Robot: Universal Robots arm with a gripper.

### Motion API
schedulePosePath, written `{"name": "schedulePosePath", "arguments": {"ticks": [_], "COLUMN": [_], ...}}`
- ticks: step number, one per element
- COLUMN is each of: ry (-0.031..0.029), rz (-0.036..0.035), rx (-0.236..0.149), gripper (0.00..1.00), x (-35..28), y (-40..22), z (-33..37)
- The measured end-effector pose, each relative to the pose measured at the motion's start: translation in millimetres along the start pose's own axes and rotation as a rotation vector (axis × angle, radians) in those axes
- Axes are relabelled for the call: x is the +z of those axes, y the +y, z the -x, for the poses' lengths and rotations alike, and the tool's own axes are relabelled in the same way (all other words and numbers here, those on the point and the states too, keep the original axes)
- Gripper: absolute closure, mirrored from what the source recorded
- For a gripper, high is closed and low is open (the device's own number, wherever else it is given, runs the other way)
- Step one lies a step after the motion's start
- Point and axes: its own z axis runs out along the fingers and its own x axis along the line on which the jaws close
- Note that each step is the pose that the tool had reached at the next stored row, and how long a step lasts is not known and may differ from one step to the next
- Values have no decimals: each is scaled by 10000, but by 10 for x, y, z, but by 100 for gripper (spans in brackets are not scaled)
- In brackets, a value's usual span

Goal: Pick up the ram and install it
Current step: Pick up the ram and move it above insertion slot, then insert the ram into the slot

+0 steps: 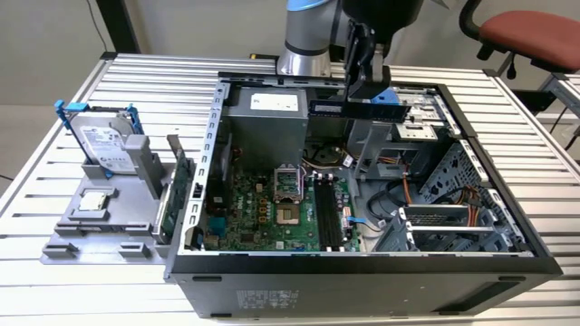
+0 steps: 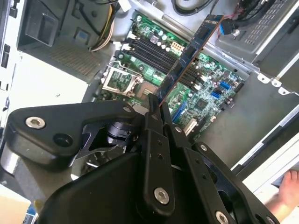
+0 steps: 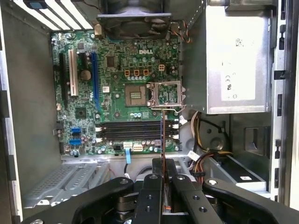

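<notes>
The pincer (image 1: 367, 95) pinches the ram (image 1: 328, 109) by its upper edge, I guess so the contacts hang free above the memory slots (image 3: 133, 131).

Case (image 1: 363, 261) is open on top: free room over mem slots (image 1: 328, 216), lower centre of exterior view, gripper (image 1: 368, 95) w/ ram (image 1: 340, 109) higher up. PSU (image 1: 265, 129) blocks upper centre-left. Drive cage (image 1: 453, 227) + cables (image 1: 403, 193) crowd the exterior view's right.

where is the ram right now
The ram is clamped in the gripper, up in the air over the open case, above the motherboard and just to the exterior view's right of the power supply.
</notes>
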Motion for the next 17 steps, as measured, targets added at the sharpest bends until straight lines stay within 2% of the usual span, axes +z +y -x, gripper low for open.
{"name": "schedulePosePath", "arguments": {"ticks": [17], "ry": [2], "rz": [24], "rx": [-19], "gripper": [100], "x": [1], "y": [1], "z": [17]}}
